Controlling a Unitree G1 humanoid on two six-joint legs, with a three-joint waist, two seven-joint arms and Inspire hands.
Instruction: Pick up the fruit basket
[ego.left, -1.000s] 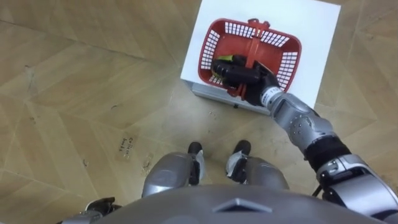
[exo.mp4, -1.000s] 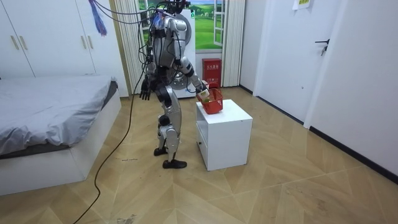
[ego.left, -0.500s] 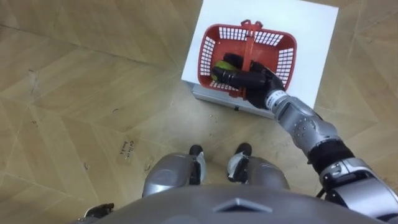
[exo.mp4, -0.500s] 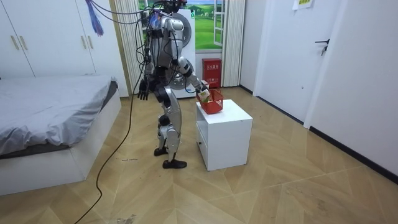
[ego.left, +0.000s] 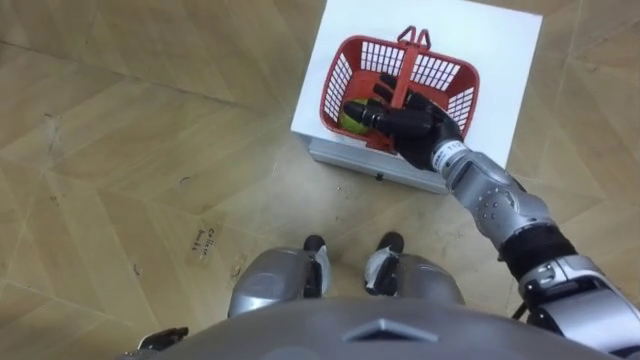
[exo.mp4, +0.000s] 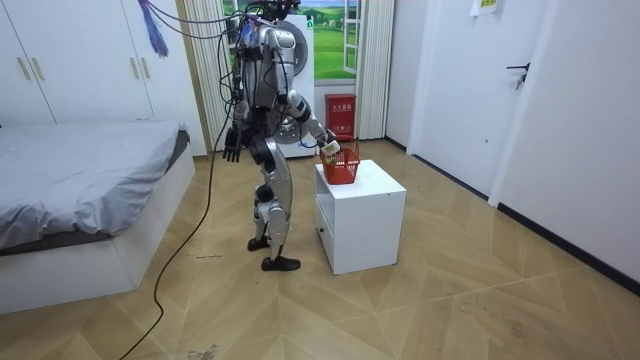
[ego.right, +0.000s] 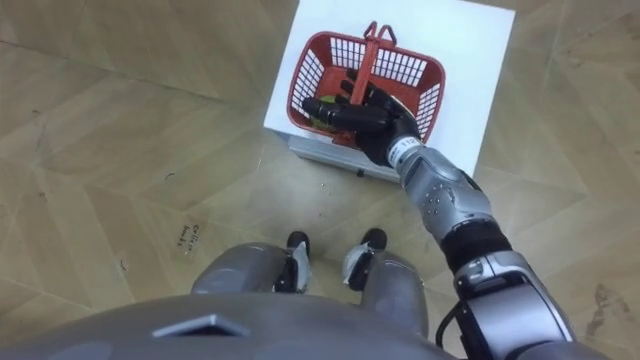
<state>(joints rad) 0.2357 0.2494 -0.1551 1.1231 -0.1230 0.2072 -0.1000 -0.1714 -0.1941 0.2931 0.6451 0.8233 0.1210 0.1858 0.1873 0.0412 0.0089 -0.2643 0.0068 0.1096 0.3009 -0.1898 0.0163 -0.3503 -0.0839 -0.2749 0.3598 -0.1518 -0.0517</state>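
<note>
Right hand (ego.left: 420, 125) is lying across basket (ego.left: 335, 85) handle (ego.left: 408, 70), handle running near-to-far; grip can't be told. Left hand (exo.mp4: 232, 150) is hanging open, well apart.

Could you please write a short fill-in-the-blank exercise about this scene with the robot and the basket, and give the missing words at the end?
1. The fruit basket is ___ in colour.
2. It stands on a ___ cabinet.
3. The robot hand over the basket's handle is the robot's ___ one.
4. In the room view, the robot stands between the cabinet and a ___.

Missing words: red; white; right; bed.
</note>
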